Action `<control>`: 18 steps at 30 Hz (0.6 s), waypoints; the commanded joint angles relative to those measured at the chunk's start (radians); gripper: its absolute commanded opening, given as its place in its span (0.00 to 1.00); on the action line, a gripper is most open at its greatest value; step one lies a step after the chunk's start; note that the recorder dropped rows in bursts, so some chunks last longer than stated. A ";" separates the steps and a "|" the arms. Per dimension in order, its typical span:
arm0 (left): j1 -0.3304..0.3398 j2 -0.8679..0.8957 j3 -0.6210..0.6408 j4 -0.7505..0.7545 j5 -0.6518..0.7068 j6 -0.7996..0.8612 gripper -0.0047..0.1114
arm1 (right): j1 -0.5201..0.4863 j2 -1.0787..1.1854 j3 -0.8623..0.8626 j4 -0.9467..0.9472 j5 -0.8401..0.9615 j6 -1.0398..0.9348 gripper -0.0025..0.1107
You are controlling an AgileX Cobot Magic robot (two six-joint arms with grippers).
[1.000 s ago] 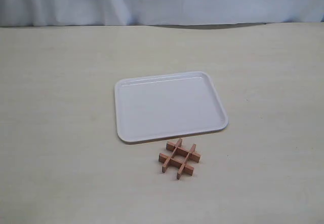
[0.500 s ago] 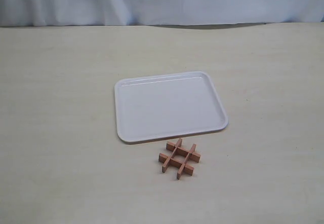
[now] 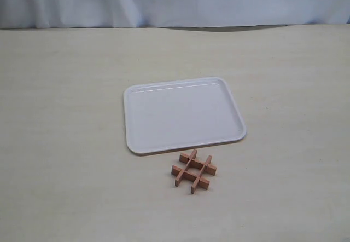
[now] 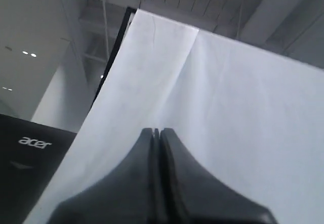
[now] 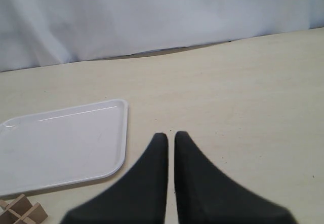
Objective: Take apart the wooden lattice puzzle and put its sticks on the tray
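Note:
The wooden lattice puzzle (image 3: pixel 193 171) lies whole on the table, its four sticks still interlocked in a hash shape, just in front of the middle of the tray's near edge. The white tray (image 3: pixel 131 143) holds nothing. Neither arm shows in the exterior view. In the right wrist view my right gripper (image 5: pixel 170 134) hangs over bare table with its black fingers nearly together and nothing between them; the tray (image 5: pixel 119 158) and a corner of the puzzle (image 5: pixel 20 213) lie off to one side. My left gripper (image 4: pixel 156 131) is shut and points up at a white cloth.
A white cloth backdrop (image 3: pixel 175 1) runs along the far table edge. The left wrist view also takes in a dark monitor (image 4: pixel 25 163) and the ceiling, away from the table.

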 commanded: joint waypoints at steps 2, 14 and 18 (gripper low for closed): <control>-0.008 0.000 0.003 0.016 -0.100 -0.309 0.04 | -0.004 0.008 0.004 -0.001 -0.013 0.001 0.06; -0.008 0.116 -0.264 0.287 0.301 -0.405 0.04 | -0.004 0.008 0.004 -0.001 -0.013 0.001 0.06; -0.008 0.343 -0.448 0.456 0.484 -0.408 0.04 | -0.004 0.008 0.004 -0.001 -0.013 0.001 0.06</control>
